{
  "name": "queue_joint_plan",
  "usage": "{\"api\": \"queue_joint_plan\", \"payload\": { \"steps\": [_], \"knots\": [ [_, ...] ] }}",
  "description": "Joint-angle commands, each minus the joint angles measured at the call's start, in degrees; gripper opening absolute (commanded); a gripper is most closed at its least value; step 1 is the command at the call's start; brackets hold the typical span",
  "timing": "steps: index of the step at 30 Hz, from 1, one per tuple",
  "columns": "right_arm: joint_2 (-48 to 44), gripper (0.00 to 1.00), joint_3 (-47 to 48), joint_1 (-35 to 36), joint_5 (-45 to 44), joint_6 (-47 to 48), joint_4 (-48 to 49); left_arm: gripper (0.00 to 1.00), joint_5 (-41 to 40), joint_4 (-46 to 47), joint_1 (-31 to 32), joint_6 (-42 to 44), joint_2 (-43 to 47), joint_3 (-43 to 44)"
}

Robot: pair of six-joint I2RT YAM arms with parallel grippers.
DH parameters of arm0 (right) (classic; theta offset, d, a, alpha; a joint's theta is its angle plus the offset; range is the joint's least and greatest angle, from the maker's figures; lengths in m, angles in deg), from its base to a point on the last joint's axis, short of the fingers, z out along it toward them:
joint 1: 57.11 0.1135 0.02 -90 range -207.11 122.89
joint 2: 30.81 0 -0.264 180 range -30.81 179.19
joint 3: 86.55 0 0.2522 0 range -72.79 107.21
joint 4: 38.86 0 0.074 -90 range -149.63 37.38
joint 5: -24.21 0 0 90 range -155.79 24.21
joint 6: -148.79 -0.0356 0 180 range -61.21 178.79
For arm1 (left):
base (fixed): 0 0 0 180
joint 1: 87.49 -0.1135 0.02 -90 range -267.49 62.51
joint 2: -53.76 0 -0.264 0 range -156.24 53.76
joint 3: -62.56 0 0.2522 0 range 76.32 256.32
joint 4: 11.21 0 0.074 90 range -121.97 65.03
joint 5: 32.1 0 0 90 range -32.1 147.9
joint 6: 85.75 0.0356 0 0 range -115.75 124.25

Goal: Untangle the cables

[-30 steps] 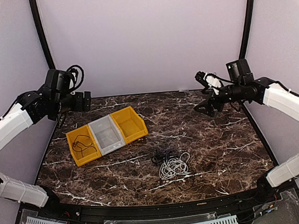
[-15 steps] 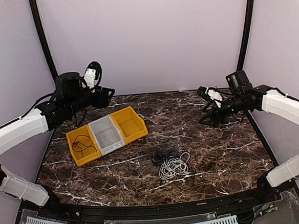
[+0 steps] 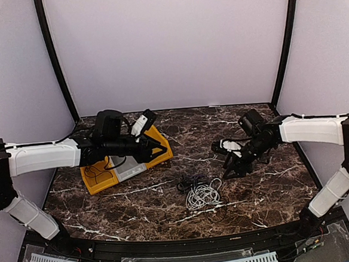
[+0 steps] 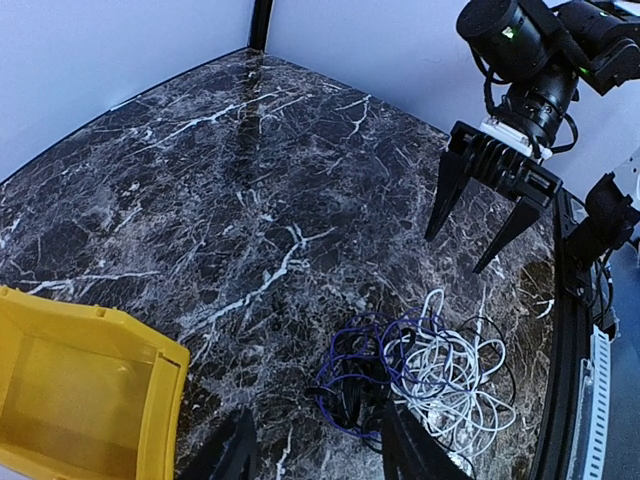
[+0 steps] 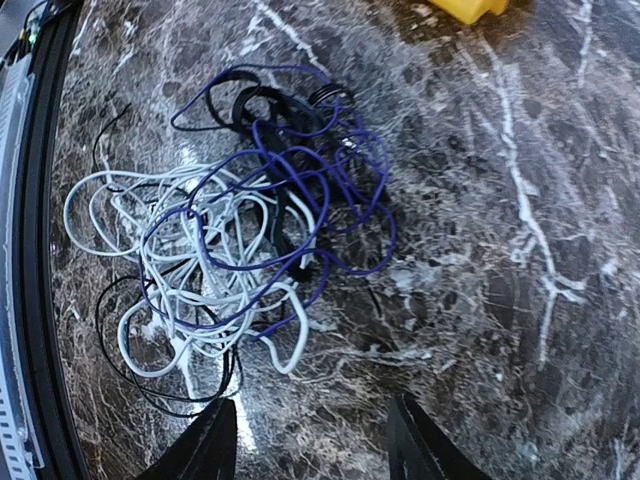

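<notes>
Swung inward from the back corners since a second ago. From above: left gripper [image 3: 157, 147] over the bins [image 3: 97, 183]; right gripper [image 3: 231, 170] spread, just right of the cables [image 3: 199, 191] tangled on the table [image 3: 273, 178]. Left wrist: fingers [image 4: 237, 455] parted, cables just ahead, untouched. Right wrist: fingers [image 5: 208, 450] held apart, cables just beyond, not touching.

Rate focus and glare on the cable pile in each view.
Top external: even, soft light with no glare, but the cables are tiny and the strands merge. Left wrist: the pile is sharp, while the left claw at the bottom edge is dark and blurred. Right wrist: sharpest view, with purple, white and black strands distinct.
</notes>
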Motion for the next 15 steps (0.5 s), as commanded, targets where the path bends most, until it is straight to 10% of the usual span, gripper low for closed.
{"api": "queue_joint_plan", "payload": {
  "steps": [1, 15],
  "knots": [
    [4.5, 0.51, 1.94, 2.43, 0.34, 0.78, 0.92, 0.45, 0.71, 1.03, 3.01, 3.92, -1.14, 0.2],
    [9.82, 0.45, 2.87, 3.72, 1.85, -0.32, 1.36, 0.46, -1.68, -6.94, 10.7, 8.44, -8.43, 4.02]
  ]
}}
